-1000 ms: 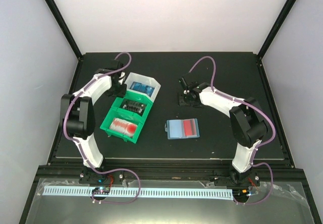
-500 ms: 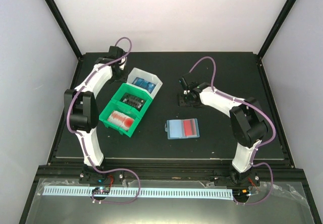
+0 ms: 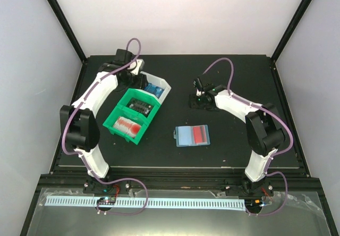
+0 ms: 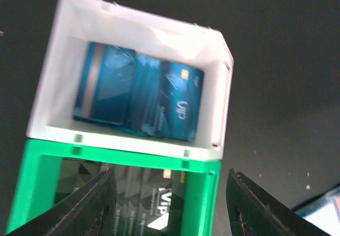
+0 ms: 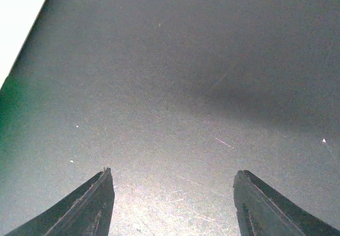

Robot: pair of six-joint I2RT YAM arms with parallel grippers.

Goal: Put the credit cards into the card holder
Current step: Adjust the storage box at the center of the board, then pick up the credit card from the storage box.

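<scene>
Only the left wrist view resolves overlapped blue credit cards (image 4: pixel 139 99) in the white bin (image 4: pixel 53 76). Top view: card holder (image 3: pixel 193 135) long axis 3–9 o'clock, tab at 9. Left hand (image 4: pixel 169 193) and right hand (image 5: pixel 172 193) both apart, empty.

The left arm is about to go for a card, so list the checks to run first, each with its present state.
1. Left gripper open, nothing between the fingers: ok.
2. Blue cards visible in the white bin, unobstructed: ok.
3. Left gripper lined up on the blue cards: not ok; its fingers frame the green bin's black cards instead.
4. Card holder lying open on the table: ok.
5. Right gripper open over the table, away from both bins: ok.
6. Top blue card free of the stack: cannot tell.
</scene>
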